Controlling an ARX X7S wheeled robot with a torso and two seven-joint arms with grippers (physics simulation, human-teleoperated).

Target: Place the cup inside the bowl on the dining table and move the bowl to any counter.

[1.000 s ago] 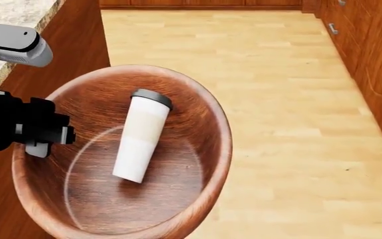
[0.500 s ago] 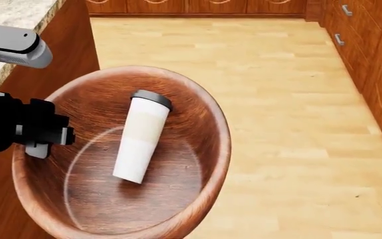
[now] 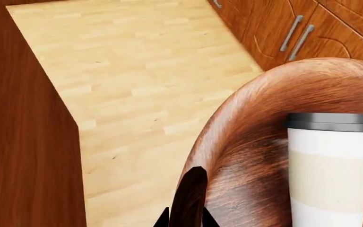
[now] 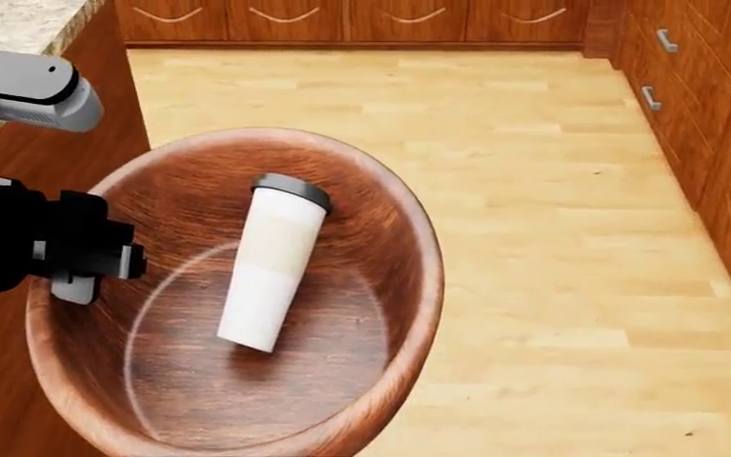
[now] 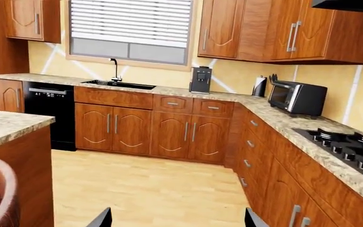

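The left gripper (image 4: 87,267) is clamped on the rim of the bowl (image 4: 340,171), carried above the floor with the cup (image 4: 270,271) lying inside. The right gripper (image 5: 176,218) hangs empty, fingers apart. Keep the bowl level so the cup doesn't roll, I'd say, and head for the granite counter (image 5: 276,118).

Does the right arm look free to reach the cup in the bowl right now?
Probably yes: the cup lies uncovered in the open-topped bowl. The right claw is open and empty, though well off to the side.
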